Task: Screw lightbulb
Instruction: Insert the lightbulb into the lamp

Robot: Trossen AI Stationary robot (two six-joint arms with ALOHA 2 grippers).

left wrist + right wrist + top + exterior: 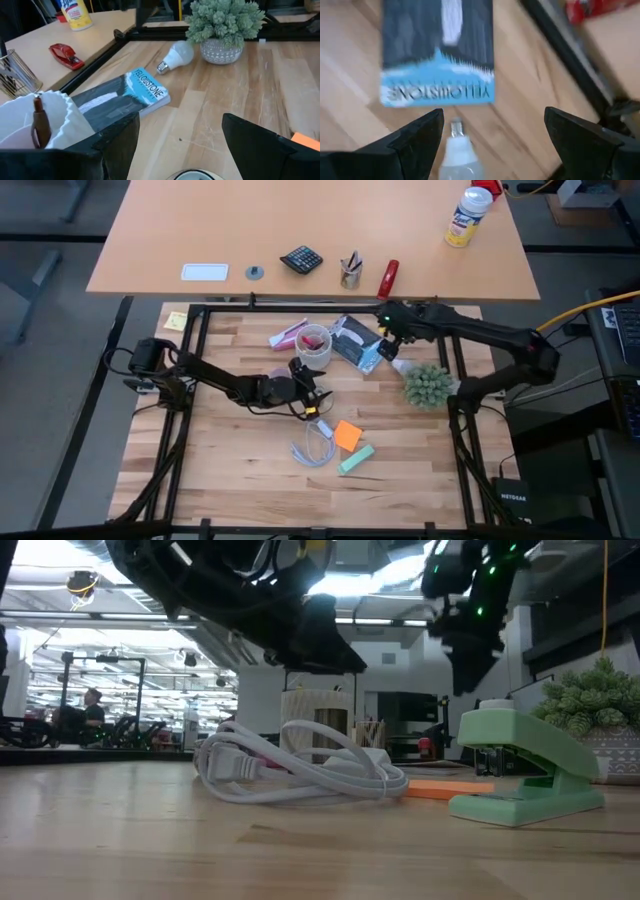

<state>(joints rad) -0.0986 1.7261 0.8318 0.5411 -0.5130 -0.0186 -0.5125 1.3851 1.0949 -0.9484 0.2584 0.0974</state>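
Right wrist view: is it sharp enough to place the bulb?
Right wrist view: blurred, but the lightbulb reads between the open right gripper fingers, below the Yellowstone book. Left wrist view: crisp, bulb beside the potted plant. Low view: arms backlit, dark.

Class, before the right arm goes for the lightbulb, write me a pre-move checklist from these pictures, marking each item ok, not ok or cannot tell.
1. Right gripper fingers open: ok.
2. Lightbulb lies between the right fingers, not yet gripped: ok.
3. Bulb lies loose on the table, metal base toward the Yellowstone book: ok.
4. Bulb apart from the potted plant: ok, a small gap shows in the left wrist view.
5. Left gripper open, holding nothing: ok.
6. Socket ready to receive the bulb: cannot tell.
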